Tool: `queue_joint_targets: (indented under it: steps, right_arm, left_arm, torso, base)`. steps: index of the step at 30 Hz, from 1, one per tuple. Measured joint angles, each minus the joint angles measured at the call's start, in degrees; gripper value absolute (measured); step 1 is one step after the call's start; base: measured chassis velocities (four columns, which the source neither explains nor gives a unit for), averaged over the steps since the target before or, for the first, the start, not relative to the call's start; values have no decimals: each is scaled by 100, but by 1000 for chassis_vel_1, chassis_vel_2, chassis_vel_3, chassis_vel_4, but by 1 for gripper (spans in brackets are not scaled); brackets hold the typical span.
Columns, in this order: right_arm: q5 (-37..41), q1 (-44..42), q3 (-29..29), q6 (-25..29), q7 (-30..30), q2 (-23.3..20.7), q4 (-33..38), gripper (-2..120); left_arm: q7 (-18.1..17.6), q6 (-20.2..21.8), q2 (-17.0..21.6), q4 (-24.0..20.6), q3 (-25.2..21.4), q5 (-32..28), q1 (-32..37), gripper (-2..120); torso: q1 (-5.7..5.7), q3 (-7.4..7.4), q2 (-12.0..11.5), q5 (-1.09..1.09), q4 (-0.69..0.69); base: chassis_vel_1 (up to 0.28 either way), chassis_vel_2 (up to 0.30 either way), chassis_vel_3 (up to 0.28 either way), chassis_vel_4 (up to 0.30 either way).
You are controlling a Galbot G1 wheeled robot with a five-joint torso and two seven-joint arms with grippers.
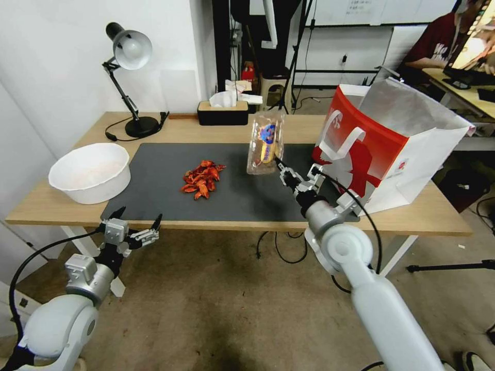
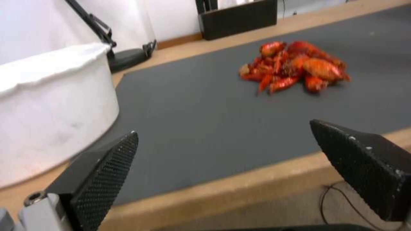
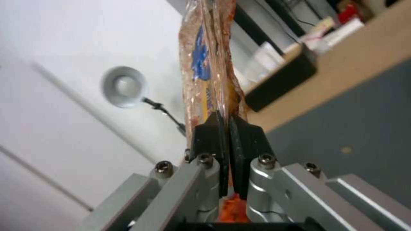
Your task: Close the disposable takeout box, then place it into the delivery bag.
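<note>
Right pincer (image 1: 279,164) raised and clamped, left pincer (image 1: 138,220) low, spread wide.

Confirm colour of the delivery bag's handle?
White, a flat loop on the delivery bag's red front; clearest in the head view.

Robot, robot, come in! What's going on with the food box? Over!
Right tool shut on takeout box, closed, held above the mat. Left tool open, idle at table's near edge. Delivery bag open beside it, path clear.

Glossy clear plastic takeout box (image 1: 265,142), matt grey mat (image 1: 170,175), wooden table (image 1: 72,206)
</note>
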Motion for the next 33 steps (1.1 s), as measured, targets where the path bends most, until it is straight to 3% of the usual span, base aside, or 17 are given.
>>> queue_joint_targets:
  steps: [6,9,15,18,22,28,33]
  right_arm:
    - [590,-86,425,20,18,-428,663,0]
    - [1068,-165,1065,113,20,-817,1148,0]
    - [1893,76,1846,311,162,-1522,1394,0]
    - [2406,327,2347,446,220,-2060,1064,0]
    - [2694,399,2844,472,229,-2424,557,0]
    - [2764,354,3241,446,277,-2531,150,0]
    - [2493,152,3352,393,458,-2362,-181,0]
  left_arm:
    - [-6,0,-110,-135,14,132,166,100]
    - [-20,3,-183,-281,59,230,234,100]
    - [-36,24,-176,-323,163,285,181,100]
    - [-44,40,-185,-319,278,336,111,100]
    - [-48,46,-276,-326,398,444,110,100]
    - [-51,48,-378,-369,474,558,161,100]
    - [-54,44,-434,-376,521,668,235,100]
  torso:
    - [0,0,0,0,0]
    - [0,0,0,1,0]
    - [0,0,0,-1,0]
    - [0,0,0,-1,1]
    - [0,0,0,2,0]
    - [0,0,0,1,0]
    - [0,0,0,1,0]
  base:
    - [0,0,0,0]
    - [0,0,0,0]
    - [0,0,0,0]
    - [0,0,0,0]
    - [0,0,0,0]
    - [0,0,0,0]
    - [0,0,0,0]
